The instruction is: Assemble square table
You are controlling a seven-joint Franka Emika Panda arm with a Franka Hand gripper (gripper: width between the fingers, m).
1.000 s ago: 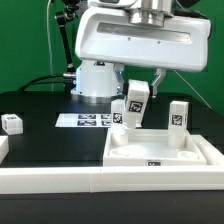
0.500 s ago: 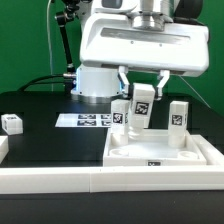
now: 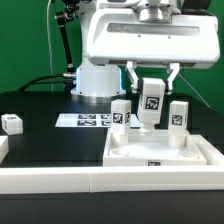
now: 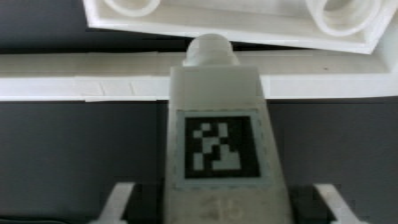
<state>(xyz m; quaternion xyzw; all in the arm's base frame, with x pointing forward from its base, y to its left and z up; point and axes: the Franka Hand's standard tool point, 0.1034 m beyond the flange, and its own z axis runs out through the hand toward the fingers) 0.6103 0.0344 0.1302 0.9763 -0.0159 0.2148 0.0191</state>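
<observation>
Now that the leg (image 3: 151, 106) has swung closer to upright and slid across to hang over the back of the square top (image 3: 160, 156), between two standing legs (image 3: 120, 111) (image 3: 178, 115), the hand (image 3: 151, 90) gripping it tight looks ready to lower it in.

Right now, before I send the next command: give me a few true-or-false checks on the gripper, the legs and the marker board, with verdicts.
1. The gripper is shut on a held leg. True.
2. Three legs stand on the table top. False: only two do, one standing leg toward the exterior view's left and another standing leg toward its right.
3. A loose leg lies on the black table, apart from the table top. True.
4. The marker board lies inside the table top. False: it lies on the black table, outside the rim.
</observation>
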